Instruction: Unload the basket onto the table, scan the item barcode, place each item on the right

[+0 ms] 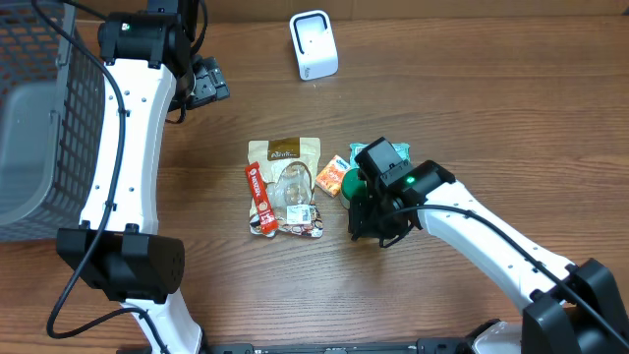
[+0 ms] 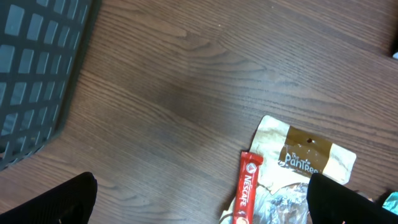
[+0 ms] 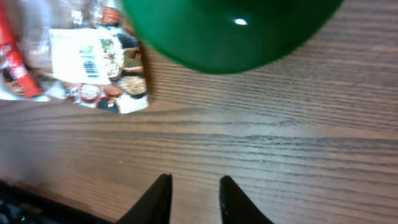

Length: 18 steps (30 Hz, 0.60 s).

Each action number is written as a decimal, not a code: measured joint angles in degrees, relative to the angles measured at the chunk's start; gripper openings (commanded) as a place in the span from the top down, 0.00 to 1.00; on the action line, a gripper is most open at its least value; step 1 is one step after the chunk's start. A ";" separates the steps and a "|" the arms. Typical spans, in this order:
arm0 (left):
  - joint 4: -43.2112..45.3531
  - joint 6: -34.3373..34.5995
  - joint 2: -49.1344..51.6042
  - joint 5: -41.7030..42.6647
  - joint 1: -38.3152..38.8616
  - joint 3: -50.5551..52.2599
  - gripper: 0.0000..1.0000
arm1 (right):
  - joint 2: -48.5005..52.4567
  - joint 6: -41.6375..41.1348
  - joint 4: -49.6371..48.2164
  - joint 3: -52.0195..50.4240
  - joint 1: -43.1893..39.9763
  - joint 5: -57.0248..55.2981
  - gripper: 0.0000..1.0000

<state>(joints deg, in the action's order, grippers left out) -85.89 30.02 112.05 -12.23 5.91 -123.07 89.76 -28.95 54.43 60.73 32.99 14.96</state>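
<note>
Step judged: approach to pick-up; nothing is lifted yet. Right gripper (image 3: 193, 196) is held low over bare table (image 3: 298, 143), fingers narrowly parted, nothing between them. Left gripper (image 2: 202, 199) is spread wide and empty, near the basket (image 1: 39, 118). Snack pouch (image 1: 285, 172) is laid flat mid-table, barcode label (image 3: 87, 62) face up, red stick (image 1: 257, 197) along its left side. White scanner (image 1: 314, 44) is stood well apart at the far edge. Next move, as judged: an item must be gripped and its code turned toward the scanner. Which item is meant cannot be told. Green round object (image 3: 230, 31) is blurred and cut off; what it is cannot be made out.
</note>
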 measured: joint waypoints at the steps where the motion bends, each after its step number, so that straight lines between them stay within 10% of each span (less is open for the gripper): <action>1: 0.00 0.00 0.00 0.00 0.00 0.00 0.00 | -0.02 1.70 1.01 1.86 0.00 -0.42 0.51; 4: 0.02 0.00 0.00 0.00 0.00 0.00 0.00 | -0.04 5.68 0.68 6.03 0.00 -2.54 0.14; 18: 0.00 0.00 0.00 0.00 0.00 0.00 0.00 | 1.44 40.61 -9.05 7.67 -0.02 -17.38 0.00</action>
<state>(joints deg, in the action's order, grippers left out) -85.89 30.02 112.05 -12.23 5.91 -123.07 91.20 11.66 45.39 68.40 32.97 -2.42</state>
